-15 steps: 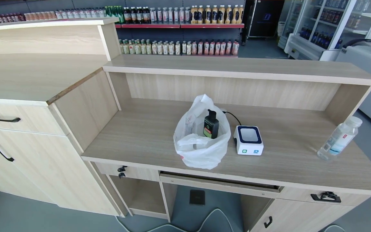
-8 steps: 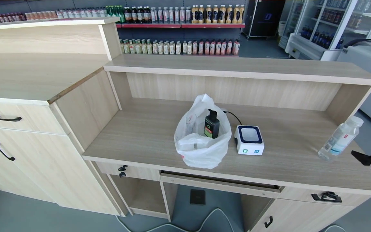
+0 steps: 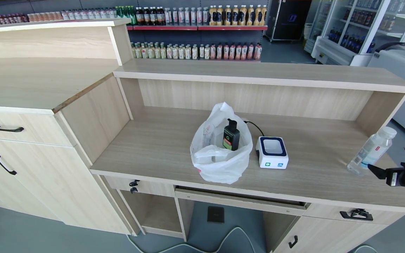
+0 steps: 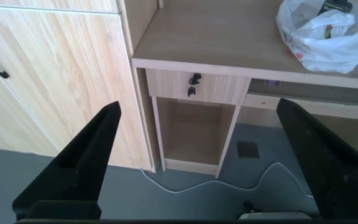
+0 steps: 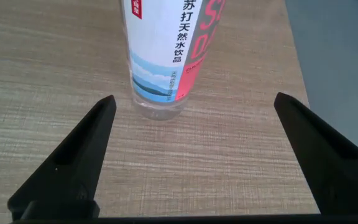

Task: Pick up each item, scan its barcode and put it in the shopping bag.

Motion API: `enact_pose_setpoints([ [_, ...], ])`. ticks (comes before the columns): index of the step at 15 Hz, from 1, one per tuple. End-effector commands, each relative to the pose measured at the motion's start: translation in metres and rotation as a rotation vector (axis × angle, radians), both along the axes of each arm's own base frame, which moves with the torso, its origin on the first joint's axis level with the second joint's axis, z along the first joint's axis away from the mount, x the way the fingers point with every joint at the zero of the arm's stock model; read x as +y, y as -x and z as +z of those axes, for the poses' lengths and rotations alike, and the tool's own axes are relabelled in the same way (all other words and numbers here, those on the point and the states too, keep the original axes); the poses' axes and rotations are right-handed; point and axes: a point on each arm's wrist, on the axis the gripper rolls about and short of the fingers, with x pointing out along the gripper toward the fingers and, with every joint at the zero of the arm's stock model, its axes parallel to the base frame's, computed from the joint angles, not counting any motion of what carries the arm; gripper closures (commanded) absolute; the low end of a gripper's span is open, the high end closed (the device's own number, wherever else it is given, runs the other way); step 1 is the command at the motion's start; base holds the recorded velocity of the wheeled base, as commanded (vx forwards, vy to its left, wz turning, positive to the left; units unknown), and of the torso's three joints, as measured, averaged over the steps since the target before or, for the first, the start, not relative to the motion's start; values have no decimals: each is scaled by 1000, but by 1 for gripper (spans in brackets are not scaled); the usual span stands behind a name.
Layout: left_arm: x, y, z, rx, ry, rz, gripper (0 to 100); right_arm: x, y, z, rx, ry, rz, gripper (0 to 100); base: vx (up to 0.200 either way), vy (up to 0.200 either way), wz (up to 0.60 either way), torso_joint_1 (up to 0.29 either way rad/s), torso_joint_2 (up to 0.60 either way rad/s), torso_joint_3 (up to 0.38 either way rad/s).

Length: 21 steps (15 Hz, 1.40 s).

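A clear water bottle [image 3: 371, 151] with a white cap stands upright near the right end of the wooden counter [image 3: 160, 147]. My right gripper [image 3: 387, 160] is open just to its right. In the right wrist view the bottle [image 5: 166, 56] stands just beyond the gripper [image 5: 194, 180], in line with the gap. A white shopping bag [image 3: 220, 154] sits mid-counter with a dark pump bottle [image 3: 231, 135] inside. The white barcode scanner [image 3: 272, 153] is beside it. My left gripper [image 4: 197, 168] is open and holds nothing, low in front of the counter, with the bag [image 4: 322, 31] above it.
A raised shelf [image 3: 258, 72] runs along the back of the counter, and a taller cabinet [image 3: 40, 88] stands to the left. A black cable [image 3: 253, 126] leads from the scanner behind the bag. Bare counter lies between the scanner and the bottle.
My right gripper has come in from the right edge of the head view and moved left towards the water bottle. Bag, scanner and bottle have stayed put.
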Motion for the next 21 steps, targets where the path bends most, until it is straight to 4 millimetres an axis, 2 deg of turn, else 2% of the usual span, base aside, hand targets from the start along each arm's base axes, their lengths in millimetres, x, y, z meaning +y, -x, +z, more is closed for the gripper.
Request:
enact_pose_setpoints([
  [1, 0, 0, 0, 0, 0, 0, 0, 1, -9, -7, 4, -15, 14, 0, 0, 0, 0, 0, 0, 0],
  [5, 0, 0, 0, 0, 0, 0, 0, 3, -15, -5, -13, -23, 22, 0, 0, 0, 0, 0, 0, 0],
  [10, 0, 0, 0, 1, 0, 0, 0, 2, -38, 7, -79, -3, 49, 0, 0, 0, 0, 0, 0, 0],
  [15, 0, 0, 0, 0, 0, 0, 0, 10, -51, -5, -70, -6, 83, 0, 0, 0, 0, 0, 0, 0],
  [21, 0, 0, 0, 1, 0, 0, 0, 12, -62, -9, -81, -5, 101, 0, 0, 0, 0, 0, 0, 0],
])
